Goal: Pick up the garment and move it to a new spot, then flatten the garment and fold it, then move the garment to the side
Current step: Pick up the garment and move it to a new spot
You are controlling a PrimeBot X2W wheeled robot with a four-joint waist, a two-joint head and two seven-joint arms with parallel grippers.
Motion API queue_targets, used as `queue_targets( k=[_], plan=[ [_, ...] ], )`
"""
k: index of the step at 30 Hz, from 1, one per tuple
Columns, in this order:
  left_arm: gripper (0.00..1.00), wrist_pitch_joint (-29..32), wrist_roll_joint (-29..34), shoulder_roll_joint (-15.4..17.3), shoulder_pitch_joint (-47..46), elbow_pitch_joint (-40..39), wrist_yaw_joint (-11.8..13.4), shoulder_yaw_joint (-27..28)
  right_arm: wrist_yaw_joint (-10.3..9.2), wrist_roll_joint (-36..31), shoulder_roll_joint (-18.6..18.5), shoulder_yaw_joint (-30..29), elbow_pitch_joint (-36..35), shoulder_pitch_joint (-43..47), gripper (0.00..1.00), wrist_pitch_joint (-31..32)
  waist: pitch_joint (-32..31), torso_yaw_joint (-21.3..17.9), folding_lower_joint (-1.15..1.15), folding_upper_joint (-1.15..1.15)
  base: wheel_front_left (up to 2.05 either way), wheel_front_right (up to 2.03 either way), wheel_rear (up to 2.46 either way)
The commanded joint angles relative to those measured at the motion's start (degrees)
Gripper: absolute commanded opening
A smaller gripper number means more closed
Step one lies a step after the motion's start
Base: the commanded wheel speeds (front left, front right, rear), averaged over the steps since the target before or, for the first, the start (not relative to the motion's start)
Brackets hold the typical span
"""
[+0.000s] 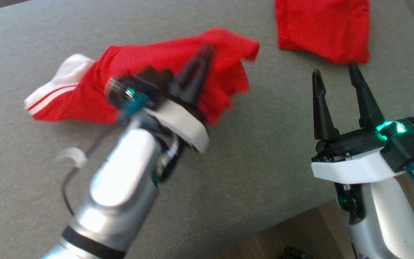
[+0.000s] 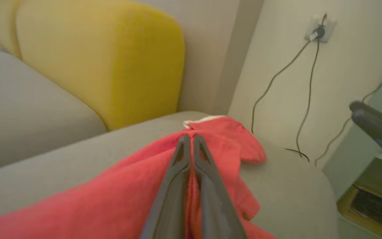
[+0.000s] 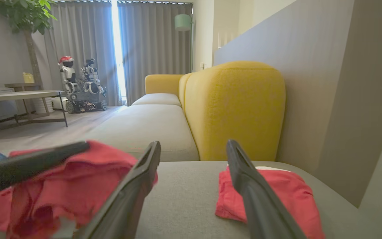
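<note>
The garment [image 1: 149,61] is a crumpled red piece with a white striped band at its left end, lying on the grey cushion [image 1: 48,172]. My left gripper [image 1: 207,50] is shut on a fold of it near its right edge. In the left wrist view the fingers [image 2: 181,159] meet with red garment [image 2: 111,199] pinched between them. My right gripper [image 1: 334,70] stands open over bare cushion to the right, holding nothing. In the right wrist view my right gripper [image 3: 193,144] is spread wide, with the garment [image 3: 78,179] at the lower left.
A second red cloth [image 1: 322,28], folded flat, lies at the far right of the cushion and shows as the folded cloth [image 3: 277,192]. A yellow backrest [image 3: 234,109] rises behind. The cushion's front edge and wooden floor [image 1: 282,233] are at the lower right. Cables [image 2: 304,99] hang on the wall.
</note>
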Motion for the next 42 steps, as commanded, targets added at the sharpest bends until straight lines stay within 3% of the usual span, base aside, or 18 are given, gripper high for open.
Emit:
queue_targets(
  k=[1,2,3,4,8,12,17,22,29,36,42],
  plan=[
    [0.00,-0.9,-0.9,0.4,-1.1,-0.7,0.8,-0.8,-0.05,0.5,0.2,1.1,-1.6,-1.6,1.00,-0.6,1.1,-1.7,0.00,0.00,0.00,0.00,0.00],
    [0.00,-1.2,-1.8,0.4,-0.9,0.4,1.3,-2.8,-0.05,0.6,0.2,1.0,-1.5,-1.6,1.00,-0.6,1.2,-1.8,0.00,0.00,0.00,0.00,0.00],
    [0.40,-1.7,-2.7,0.4,-0.9,1.4,1.8,-4.6,-0.05,0.6,0.2,1.0,-1.4,-1.6,1.00,-0.6,1.2,-1.9,0.00,0.00,0.00,0.00,0.00],
    [1.00,-2.0,-3.6,0.4,-0.9,2.3,2.1,-6.4,-0.05,0.7,0.2,0.9,-1.3,-1.6,1.00,-0.7,1.2,-1.9,0.00,0.00,0.00,0.00,0.00],
    [1.00,-3.3,-6.7,0.4,-1.6,4.7,3.3,-11.6,-0.05,0.5,0.2,0.6,-0.9,-1.3,1.00,-0.7,0.6,-0.7,0.00,0.00,0.00,0.00,0.00],
    [1.00,-4.8,-9.5,0.4,-2.7,5.2,5.0,-12.2,-0.05,-0.3,0.2,0.3,-0.8,-1.2,1.00,-0.8,-1.1,2.2,0.00,0.00,0.00,0.00,0.00],
    [1.00,-5.7,-10.7,0.7,-3.0,3.8,7.0,-7.4,-0.05,-1.4,0.2,-0.3,-0.3,-0.6,1.00,-0.8,-3.4,6.1,0.00,0.00,0.00,0.00,0.00],
    [1.00,-5.8,-8.6,4.2,1.2,-3.4,8.6,2.3,-0.05,-3.0,0.2,-0.9,1.1,0.6,1.00,-0.5,-6.4,11.6,0.00,0.00,0.00,0.00,0.00],
    [1.00,-5.8,-4.7,7.4,14.9,-11.8,7.2,13.4,-0.05,-4.0,0.2,-1.6,3.0,3.1,1.00,0.8,-9.9,17.2,0.00,0.00,0.00,0.00,0.00],
    [1.00,-5.8,0.2,3.7,27.4,-15.1,5.1,19.7,-0.05,-3.5,0.2,-1.9,4.4,5.4,1.00,1.0,-12.0,19.6,0.00,0.00,0.00,0.00,0.00],
    [1.00,-5.8,2.4,1.0,30.7,-16.1,2.6,23.1,-0.05,-3.2,0.2,-2.0,4.7,6.2,1.00,1.3,-12.2,20.0,0.00,0.00,0.00,0.00,0.00]
  ],
)
